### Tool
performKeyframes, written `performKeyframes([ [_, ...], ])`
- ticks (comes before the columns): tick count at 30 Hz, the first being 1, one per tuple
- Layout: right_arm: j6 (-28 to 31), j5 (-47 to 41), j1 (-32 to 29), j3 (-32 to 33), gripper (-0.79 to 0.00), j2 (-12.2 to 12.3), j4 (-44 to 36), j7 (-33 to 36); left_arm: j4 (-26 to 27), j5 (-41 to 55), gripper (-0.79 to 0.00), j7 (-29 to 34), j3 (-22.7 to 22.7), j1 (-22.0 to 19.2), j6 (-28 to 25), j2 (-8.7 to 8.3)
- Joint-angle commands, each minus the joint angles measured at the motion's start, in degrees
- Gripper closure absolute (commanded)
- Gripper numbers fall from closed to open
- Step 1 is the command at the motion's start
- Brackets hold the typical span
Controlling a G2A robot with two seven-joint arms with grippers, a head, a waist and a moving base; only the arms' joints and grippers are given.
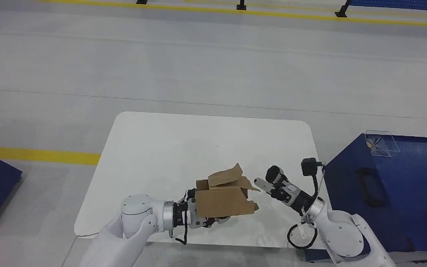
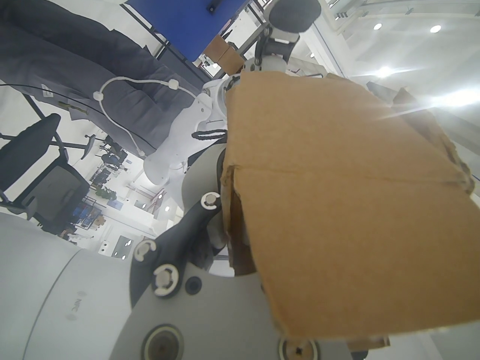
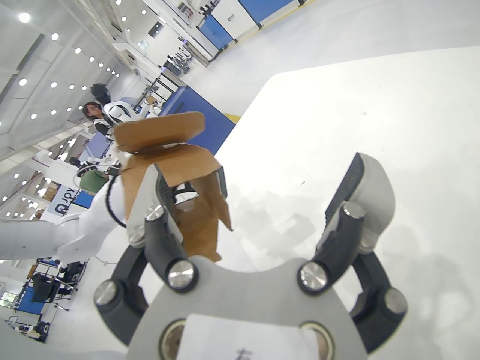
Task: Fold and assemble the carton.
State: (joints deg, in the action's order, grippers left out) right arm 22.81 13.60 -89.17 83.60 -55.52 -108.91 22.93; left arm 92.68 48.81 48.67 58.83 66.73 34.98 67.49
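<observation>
Brown cardboard carton (image 1: 225,197) held up off white table (image 1: 200,140), over table's near edge, about mid-width. Half assembled: body squared into a box, top flaps loose and sticking up, one bent flap pointing toward table's right side. Clamped at the end nearer table's left side by left gripper (image 1: 202,219), closed on the cardboard. In left wrist view fingertips hidden behind carton (image 2: 337,196); shows one big flat panel with a crease across it, frayed at the crease's corner.

Right gripper (image 1: 265,185) also over table's near edge, toward its right corner, tip just beside carton's bent flap. Cannot tell if touching. In right wrist view right gripper (image 3: 258,189) spread wide, ribbed pads facing each other, empty. One finger (image 3: 150,204) overlapping carton (image 3: 176,159) in frame, the other finger (image 3: 369,189) over bare table (image 3: 375,114). Open end of carton toward this camera, one flap hanging down, another lying flat across the top.

Blue cabinet (image 1: 380,187) off table's right side, clear plastic piece (image 1: 381,142) on its top. Yellow floor line (image 1: 47,155) off table's left side.
</observation>
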Motion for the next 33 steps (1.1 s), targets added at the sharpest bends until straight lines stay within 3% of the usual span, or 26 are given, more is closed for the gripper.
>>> performKeyframes([
  [1,-0.39,0.54,-0.78,0.23,-0.785,0.01,-1.01,0.3,0.32,-0.73,0.0,-0.37,-0.24,0.06,-0.42,-0.05],
  [16,-4.02,3.9,3.11,-7.38,-0.785,-1.09,2.16,3.31,2.49,-5.04,0.0,-2.1,-0.51,1.26,-3.72,-0.69],
  [26,-4.5,3.01,4.45,-8.39,-0.785,-1.48,2.99,4.13,2.64,-6.23,0.0,-1.94,-0.86,1.16,-4.25,-0.81],
  [33,-4.85,2.46,5.27,-8.22,-0.785,-1.64,3.43,4.75,3.73,-7.96,0.0,-6.23,-0.62,2.25,-7.67,-0.84],
])
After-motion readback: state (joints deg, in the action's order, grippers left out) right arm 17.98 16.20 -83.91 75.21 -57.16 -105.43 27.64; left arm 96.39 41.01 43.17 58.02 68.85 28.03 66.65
